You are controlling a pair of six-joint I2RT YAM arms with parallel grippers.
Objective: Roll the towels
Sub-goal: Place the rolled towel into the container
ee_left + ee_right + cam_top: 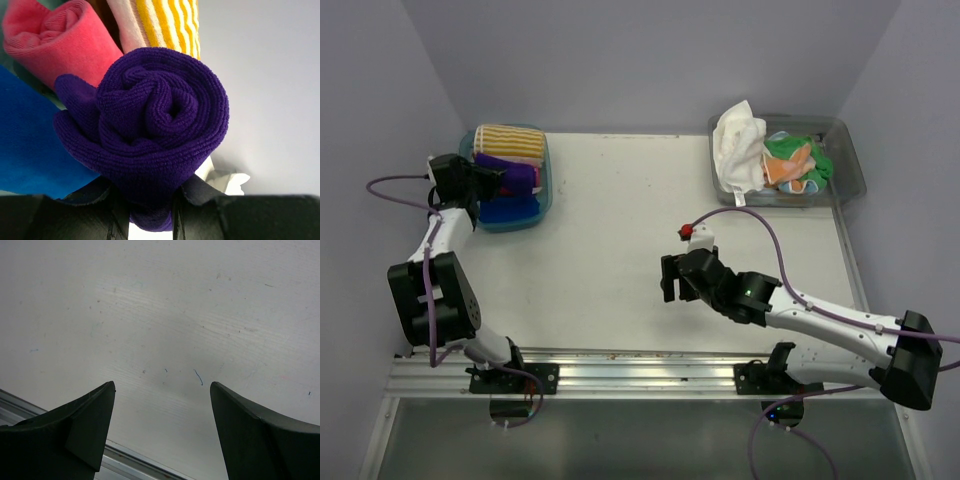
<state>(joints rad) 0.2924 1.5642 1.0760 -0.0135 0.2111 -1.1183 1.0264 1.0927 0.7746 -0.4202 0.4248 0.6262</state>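
Note:
My left gripper [492, 181] is shut on a rolled purple towel [512, 173] and holds it at the teal tub [546, 192] at the back left. In the left wrist view the purple roll [160, 110] fills the middle, its lower end pinched in that gripper [150, 202]. Beside it lie a rolled pink towel [55, 40], a yellow-and-white striped towel [170, 25] and a blue towel [25, 150]. My right gripper [668, 279] is open and empty above the bare table [162, 390]. Unrolled white [738, 145], orange [788, 172] and green [818, 160] towels lie in the clear tub [852, 172].
The clear tub stands at the back right corner, the teal tub at the back left. Purple walls close in the table on three sides. A metal rail [640, 365] runs along the near edge, also in the right wrist view [30, 402].

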